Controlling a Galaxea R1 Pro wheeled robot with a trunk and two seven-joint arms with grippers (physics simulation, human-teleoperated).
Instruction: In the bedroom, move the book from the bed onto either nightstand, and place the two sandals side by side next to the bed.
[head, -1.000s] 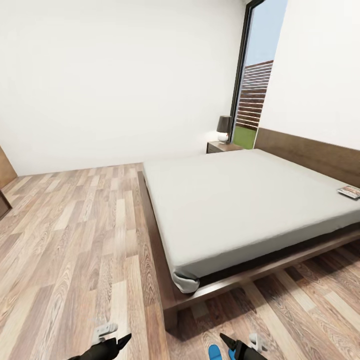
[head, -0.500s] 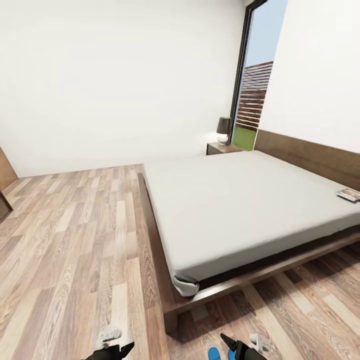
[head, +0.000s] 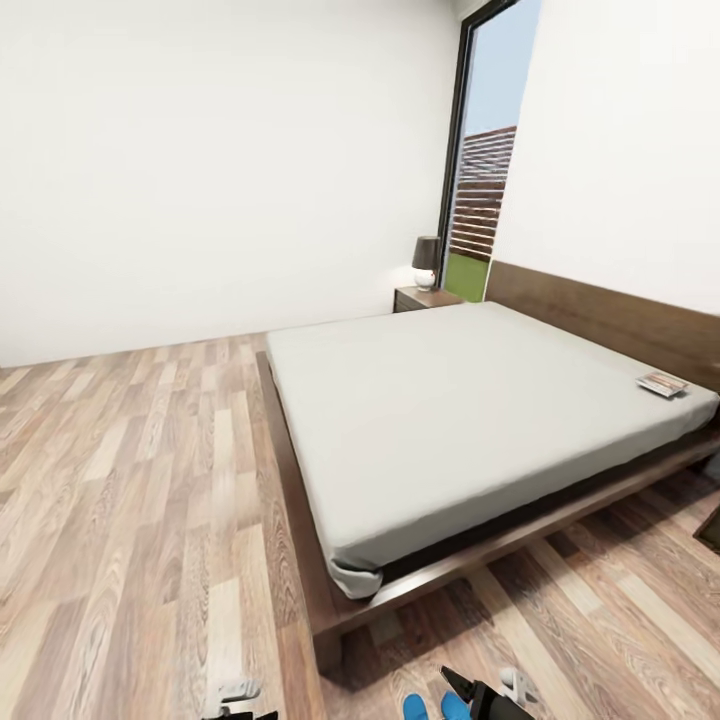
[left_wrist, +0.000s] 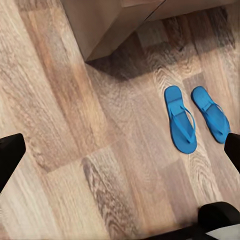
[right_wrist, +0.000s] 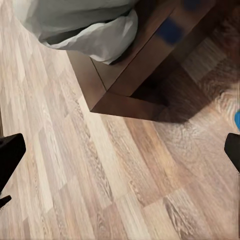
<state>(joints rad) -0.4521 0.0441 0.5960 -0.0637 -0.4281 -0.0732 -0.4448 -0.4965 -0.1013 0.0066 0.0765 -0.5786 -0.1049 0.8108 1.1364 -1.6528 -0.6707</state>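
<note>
The bed (head: 460, 400) has a pale grey mattress in a dark wooden frame, and one corner (head: 335, 620) is close in front of me. The book (head: 662, 384) lies on the mattress near the headboard, at the far right. A nightstand (head: 425, 298) stands beyond the bed by the window. Two blue sandals (left_wrist: 180, 120) (left_wrist: 211, 114) lie side by side on the floor just off the bed's corner. My left gripper (left_wrist: 122, 152) hangs open above the planks beside them. My right gripper (right_wrist: 122, 150) is open and empty over the floor near the frame corner (right_wrist: 135, 95).
A small lamp (head: 426, 262) stands on the nightstand. A tall window (head: 480, 170) shows fence and lawn. A dark brown piece of furniture (head: 708, 525) is cut off at the right edge. Bare plank floor (head: 130, 480) spreads to the bed's left.
The whole view has swung to the right, so the bed sits further left in the picture and the book shows more fully. My left gripper has dropped nearly out of the head view.
</note>
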